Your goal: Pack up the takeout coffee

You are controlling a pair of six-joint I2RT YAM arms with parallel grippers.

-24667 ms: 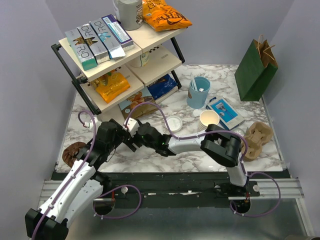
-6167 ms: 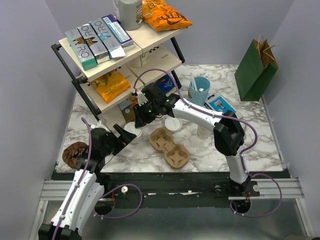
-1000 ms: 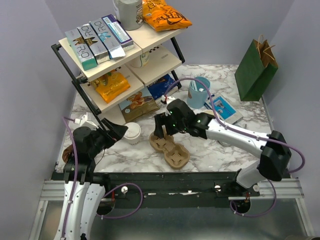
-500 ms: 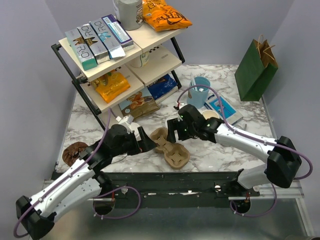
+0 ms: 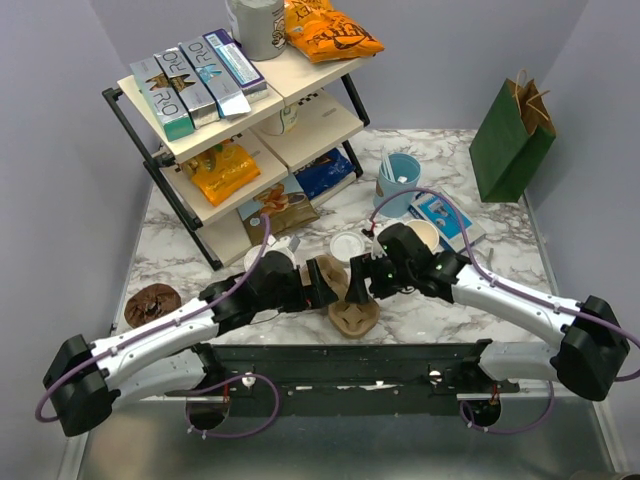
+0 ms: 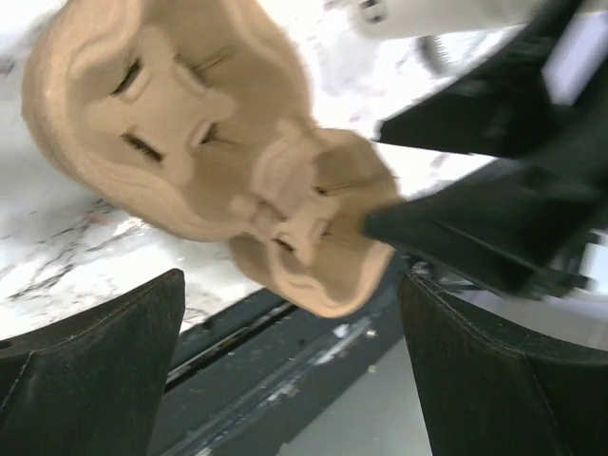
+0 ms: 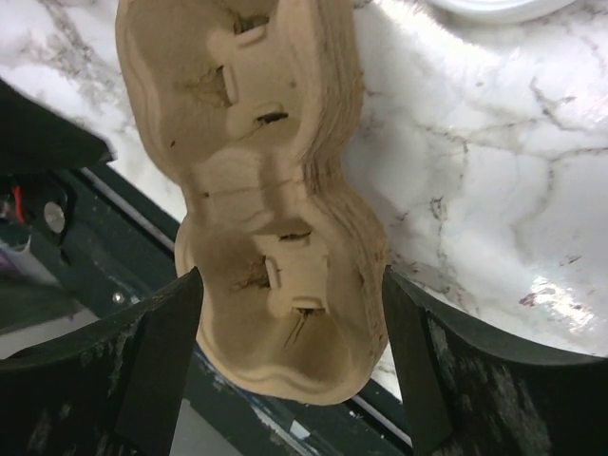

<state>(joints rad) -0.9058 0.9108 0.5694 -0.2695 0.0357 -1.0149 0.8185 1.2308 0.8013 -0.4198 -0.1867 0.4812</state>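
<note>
Two open, empty: left gripper (image 5: pixel 322 284), right gripper (image 5: pixel 364 285), flanking one cup-carrier stack (image 5: pixel 352 315); one takeout coffee (image 5: pixel 272 260) nearby.

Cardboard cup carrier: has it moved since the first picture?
Yes. The cardboard cup carrier moved left, away from the green paper bag, to the table's front middle.

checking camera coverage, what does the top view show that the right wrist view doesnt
Only the top view: the shelf, green bag and blue cup. Only the right wrist view: the slits inside the cardboard carrier pockets, close up. Both: the carrier, the marble table, a white lid and the right gripper astride the carrier.
</note>
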